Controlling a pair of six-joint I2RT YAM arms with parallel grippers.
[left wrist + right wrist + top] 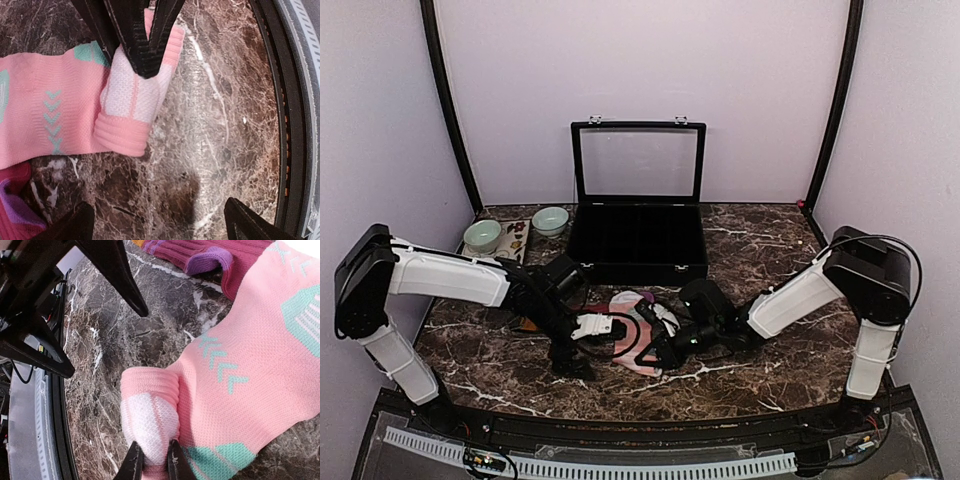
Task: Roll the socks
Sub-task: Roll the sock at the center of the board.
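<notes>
A black rail (270, 100) runs along the near edge of the table (760, 250). There is a strip of bare dark marble between the rail and the socks.

The left gripper (160, 215) hangs over that bare strip. Its fingers are spread wide and hold nothing.

The pink sock (50, 110) lies flat near the middle front of the table. Its end nearest the rail is folded over into a small fat roll. The right gripper (154, 450) pinches that roll with its fingers close together.

The maroon sock (200, 255) lies just beside the pink one, on the side away from the rail.

Farther back stands a black case (638, 245) with its lid up. There is bare marble to its right. Two green bowls (550, 220) sit to its left, by the far corner. Pale purple walls (640, 60) close in the table on three sides.
</notes>
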